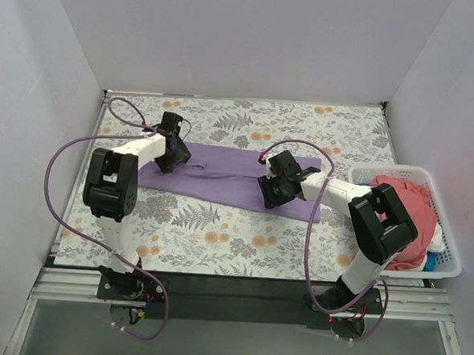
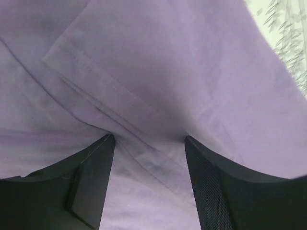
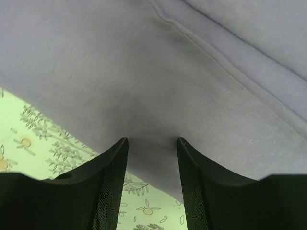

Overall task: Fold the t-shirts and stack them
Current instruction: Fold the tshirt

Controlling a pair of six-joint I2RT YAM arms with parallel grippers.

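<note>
Lavender t-shirt (image 1: 221,180) folded long, axis running left-right, right end seemingly nearer

A lavender t-shirt (image 1: 221,179), coral-pink t-shirt (image 1: 410,206), white basket (image 1: 451,259), floral tablecloth (image 1: 217,237).

The flat t-shirt (image 1: 221,176) is lying across the middle of the worktop (image 1: 217,241), stretching from left to right. The left gripper (image 1: 173,148) is sitting on its left end. The right gripper (image 1: 272,188) is pressing down near its right end, close to the front edge, with cloth lying between its fingers (image 3: 108,182). Over at the right edge the basket (image 1: 449,267) is standing, and the bundled t-shirt (image 1: 419,206) is lying in it, just behind the right arm's elbow.
</note>
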